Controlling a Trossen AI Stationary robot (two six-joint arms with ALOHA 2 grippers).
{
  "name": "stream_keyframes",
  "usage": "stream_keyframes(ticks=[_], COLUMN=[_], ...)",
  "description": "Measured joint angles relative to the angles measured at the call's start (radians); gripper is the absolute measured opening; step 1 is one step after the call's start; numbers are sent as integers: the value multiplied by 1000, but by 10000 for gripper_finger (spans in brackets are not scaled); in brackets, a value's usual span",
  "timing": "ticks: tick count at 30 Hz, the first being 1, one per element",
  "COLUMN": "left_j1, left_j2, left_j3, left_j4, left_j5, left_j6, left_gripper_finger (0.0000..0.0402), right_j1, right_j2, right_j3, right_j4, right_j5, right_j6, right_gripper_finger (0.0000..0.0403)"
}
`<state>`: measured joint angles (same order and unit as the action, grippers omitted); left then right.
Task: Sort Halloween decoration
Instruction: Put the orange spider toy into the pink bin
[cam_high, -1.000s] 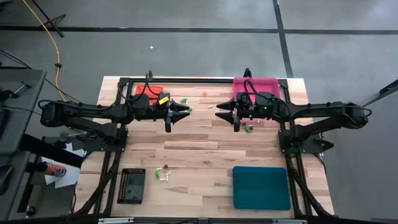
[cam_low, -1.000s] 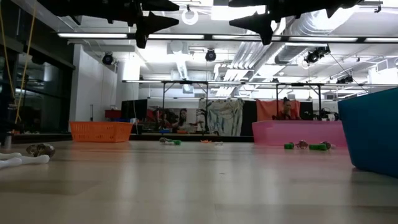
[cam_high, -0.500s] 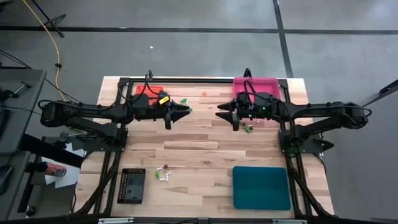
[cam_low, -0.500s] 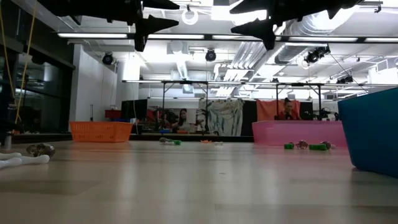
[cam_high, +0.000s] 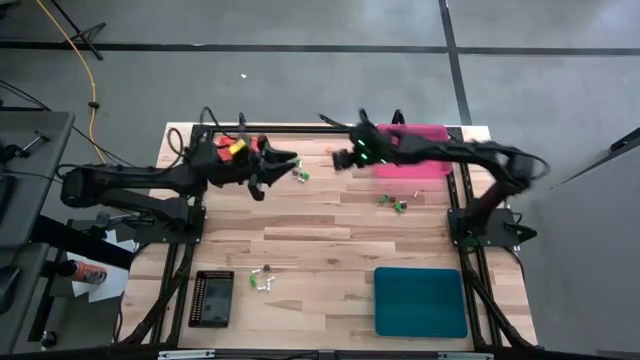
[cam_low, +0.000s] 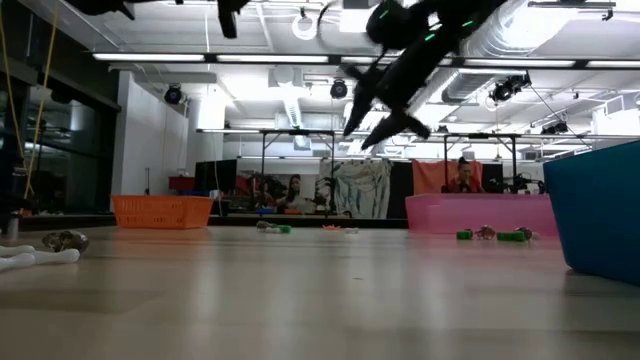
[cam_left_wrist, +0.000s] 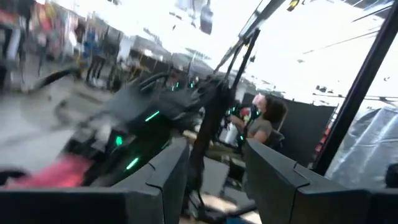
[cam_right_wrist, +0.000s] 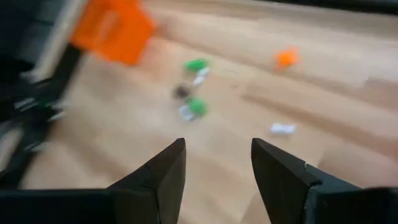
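Note:
Halloween decorations lie loose on the wooden table: green and white trinkets (cam_high: 300, 175) near the far middle, an orange one (cam_high: 328, 150), a green pair (cam_high: 392, 204), and a few (cam_high: 264, 278) by the near left. My right gripper (cam_high: 337, 162) hangs open over the far middle, slanting down, with the trinkets (cam_right_wrist: 198, 107) ahead of its fingers. My left gripper (cam_high: 290, 160) stands open high above the table, facing the right arm (cam_left_wrist: 149, 115). Neither holds anything.
The orange tray (cam_high: 245, 143) sits at the far left under my left arm, and the pink tray (cam_high: 425, 165) at the far right under my right arm. The teal tray (cam_high: 420, 300) stands near right, the black tray (cam_high: 212, 298) near left.
My right gripper has swung toward the table's far edge and left, sunk, rolled and tipped from level to slanting down at the far trinkets. My left gripper has risen and tipped upward, almost out of the top of the low view.

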<state>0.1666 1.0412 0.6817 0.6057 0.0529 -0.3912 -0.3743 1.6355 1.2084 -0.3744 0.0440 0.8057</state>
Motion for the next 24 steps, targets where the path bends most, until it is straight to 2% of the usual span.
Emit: stream_keyframes(ticks=[8, 15, 20, 24], left_j1=[59, 64, 64, 64], left_j2=[-79, -115, -117, -117], left_j3=[12, 12, 12, 12], left_j4=[-28, -111, -145, -164], left_j5=[26, 27, 27, 27], left_j6=[27, 29, 29, 28], left_gripper_finger=[145, 145, 145, 145], right_j1=[-138, -197, -208, -211], right_j2=[393, 654, 788, 840], right_j3=[437, 767, 916, 969], right_j4=[-255, -498, -584, -623], right_j5=[7, -57, -147, -150], right_j6=[-78, -99, -84, -65], right_gripper_finger=[156, 144, 138, 138])
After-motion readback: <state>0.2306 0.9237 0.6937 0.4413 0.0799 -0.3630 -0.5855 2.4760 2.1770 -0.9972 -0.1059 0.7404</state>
